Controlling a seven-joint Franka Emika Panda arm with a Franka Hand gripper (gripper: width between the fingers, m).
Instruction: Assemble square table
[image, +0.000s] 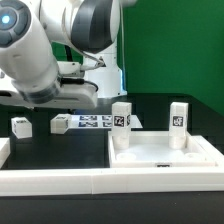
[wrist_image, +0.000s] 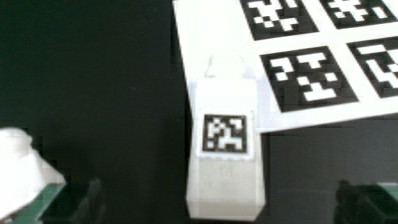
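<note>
A black desk (image: 40, 145) holds white table parts. Going from the exterior view's left to its right, a tagged leg (image: 20, 125) lies well apart from the marker board (image: 95, 122). Next, a lying leg (image: 60, 124) rests flat just beside the board, and in the wrist view one end touches the board's edge. On the board's other side sits the square slab (image: 165, 158), with two upright legs (image: 122, 117) at its far corners.

The lying leg looks light, rigid and smooth, so probably slippery. A hold across its narrow sides near the tag seems safest.

The arm (image: 40, 55) bends low over the lying leg, wrist pointing more sideways than down. The gripper (wrist_image: 210, 203) is spread wide and empty, with one fingertip on either side of the leg and neither touching it.
</note>
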